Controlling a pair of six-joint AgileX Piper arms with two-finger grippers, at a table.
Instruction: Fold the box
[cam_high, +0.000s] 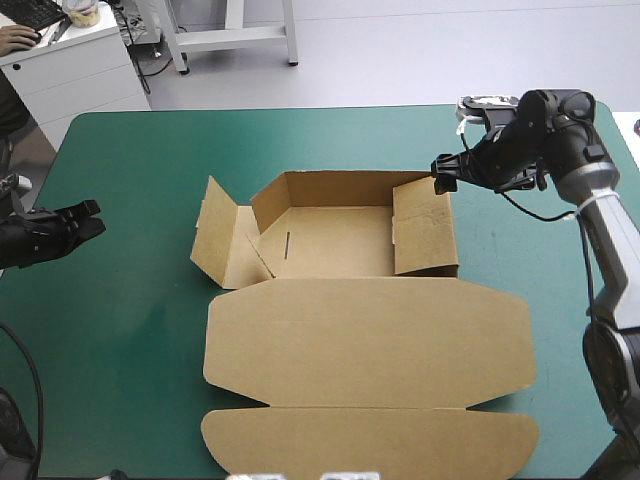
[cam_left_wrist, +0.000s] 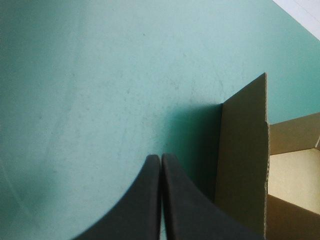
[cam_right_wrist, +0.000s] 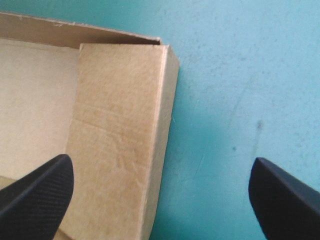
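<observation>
The brown box (cam_high: 335, 240) lies mid-table as an open tray, its lid (cam_high: 370, 345) flat toward the front edge. The right wall (cam_right_wrist: 120, 125) is folded in, while the left flap (cam_high: 215, 235) leans outward. My right gripper (cam_high: 445, 172) hovers open over the box's far right corner (cam_right_wrist: 167, 50); one black finger (cam_right_wrist: 40, 192) is above the folded wall and the other above the cover. My left gripper (cam_high: 90, 215) stays near the table's left edge, shut, a good way from the box. In the left wrist view its tip (cam_left_wrist: 160, 159) points at bare cover, left of the raised flap (cam_left_wrist: 242, 150).
Teal-green cover (cam_high: 130, 330) stretches between the left gripper and the box. The lid's front flap (cam_high: 370, 440) reaches almost to the table's front edge. The right arm (cam_high: 600, 230) runs along the table's right side.
</observation>
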